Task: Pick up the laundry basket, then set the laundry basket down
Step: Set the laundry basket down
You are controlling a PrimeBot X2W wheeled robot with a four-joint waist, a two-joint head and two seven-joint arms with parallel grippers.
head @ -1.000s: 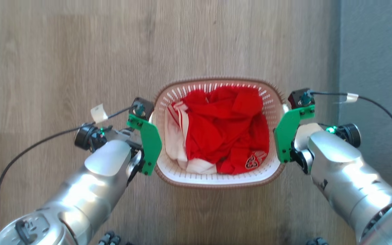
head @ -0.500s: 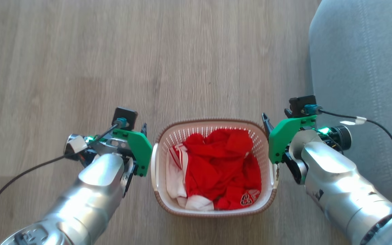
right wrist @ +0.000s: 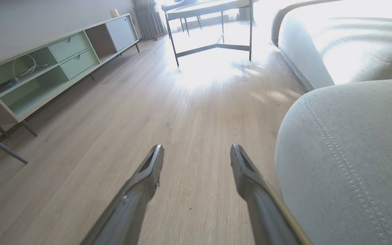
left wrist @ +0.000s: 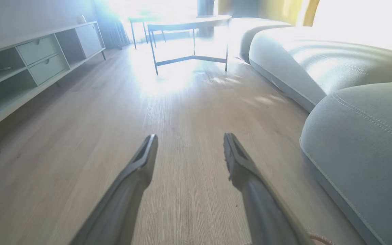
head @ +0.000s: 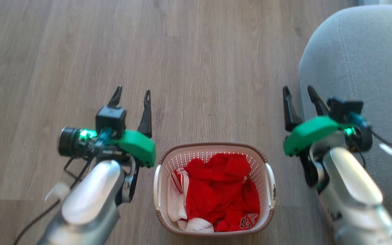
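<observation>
Pale wood-plank floor (head: 199,61) spreads out ahead of me, with a grey sofa (head: 362,58) bulging in on my right side. Down between my two arms the laundry basket (head: 212,145) sits upright on the boards, its brown woven-look rim ringing perforated cream walls. Red clothes (head: 223,194) fill most of it, and a white garment with red stripes (head: 177,194) is tucked along its left wall. White handles show on both of its sides, and neither touches me.

My left gripper (head: 133,90) hangs beyond the basket's far left corner, its fingers spread apart, pointing away from me and holding nothing. My right gripper (head: 298,88) is likewise parted and empty beyond the far right corner, its outer finger near the sofa's edge.

Through my left wrist view the two dark fingers frame floor. Farther off a metal-legged table (left wrist: 189,41) stands in bright glare, and a low cabinet (left wrist: 36,58) with mint-green drawers runs along the wall on the left. My right wrist view gives the same room, with the sofa cushion close beside one finger.
</observation>
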